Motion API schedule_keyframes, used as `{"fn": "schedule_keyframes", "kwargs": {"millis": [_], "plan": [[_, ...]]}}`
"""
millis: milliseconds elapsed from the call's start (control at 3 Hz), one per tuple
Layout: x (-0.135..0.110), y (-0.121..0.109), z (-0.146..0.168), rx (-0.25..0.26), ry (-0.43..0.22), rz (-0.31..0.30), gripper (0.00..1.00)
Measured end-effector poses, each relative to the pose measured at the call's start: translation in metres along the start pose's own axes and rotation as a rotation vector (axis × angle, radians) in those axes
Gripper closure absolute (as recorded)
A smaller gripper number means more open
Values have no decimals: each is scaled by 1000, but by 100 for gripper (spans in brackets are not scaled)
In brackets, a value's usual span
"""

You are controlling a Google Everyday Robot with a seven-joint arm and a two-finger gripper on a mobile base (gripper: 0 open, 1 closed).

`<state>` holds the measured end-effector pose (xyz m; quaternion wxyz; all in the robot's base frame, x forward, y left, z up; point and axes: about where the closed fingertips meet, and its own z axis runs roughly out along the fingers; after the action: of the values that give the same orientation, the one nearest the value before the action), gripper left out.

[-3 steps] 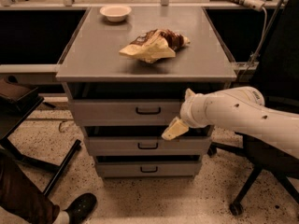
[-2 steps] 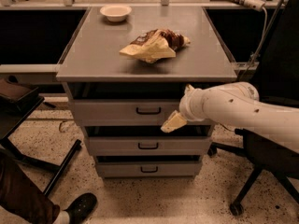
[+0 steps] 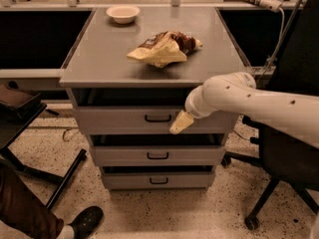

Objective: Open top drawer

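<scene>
Beside handle (image 3: 158, 118): tool (image 3: 180, 122) | grip unclear | top drawer (image 3: 114, 119) runs left-right, faces camera

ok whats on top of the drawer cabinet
A crumpled snack bag mid-top and a small bowl at the back left. Under the bag is hidden. The gripper sits below, at the top drawer front, right of its handle.

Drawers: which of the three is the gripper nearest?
The top drawer, just under the tabletop; the gripper is at its front, right of its black handle.
</scene>
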<state>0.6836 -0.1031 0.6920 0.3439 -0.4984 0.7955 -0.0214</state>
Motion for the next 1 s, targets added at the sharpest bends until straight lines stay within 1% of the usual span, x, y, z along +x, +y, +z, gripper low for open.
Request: {"fn": "schedule_keyframes", "kwargs": {"millis": [333,667,1000], "plan": [[1,1,3,-4,3,-1,0],[8,10,18,-54,47,-17,0],[26,22,33,-111,92,-11,0]]}}
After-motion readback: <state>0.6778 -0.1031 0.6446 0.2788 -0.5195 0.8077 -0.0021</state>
